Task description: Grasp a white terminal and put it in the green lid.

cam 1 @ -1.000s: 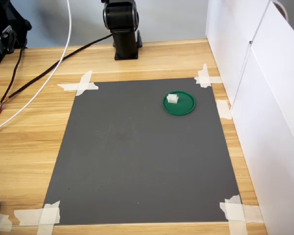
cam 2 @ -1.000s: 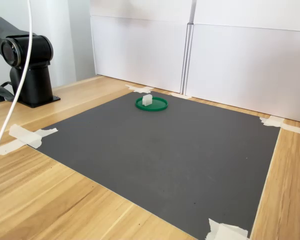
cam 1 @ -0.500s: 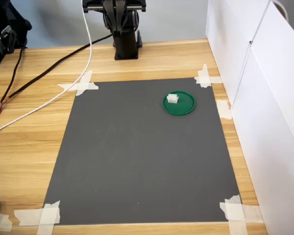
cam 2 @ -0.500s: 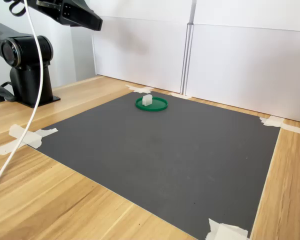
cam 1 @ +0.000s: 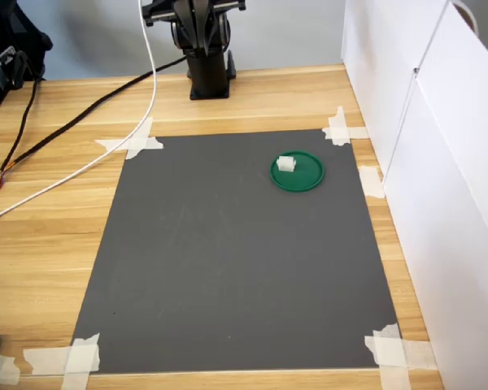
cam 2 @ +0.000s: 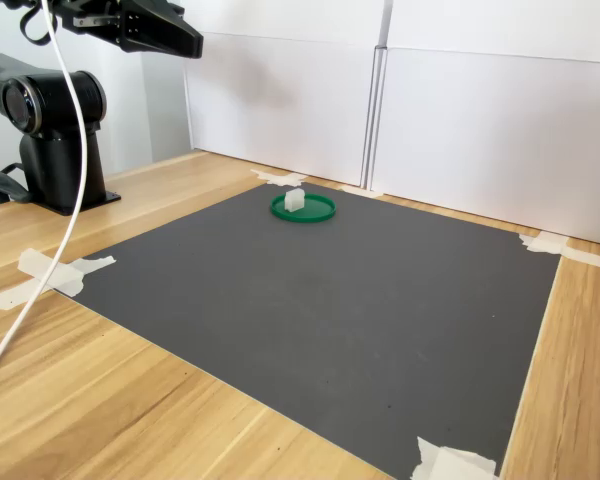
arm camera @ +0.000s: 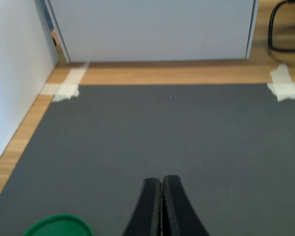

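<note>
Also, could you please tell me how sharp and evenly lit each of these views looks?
Wrist view: soft throughout, the end effector and green lid blurred. First exterior view: sharp, even light, faint shadow by the white terminal. Second exterior view: crisp, slight sheen on the dark mat.

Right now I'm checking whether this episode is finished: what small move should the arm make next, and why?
Probably none beyond holding clear: the white terminal already sits inside the green lid, and the gripper is raised near the arm's base, shut and empty in the wrist view.
</note>
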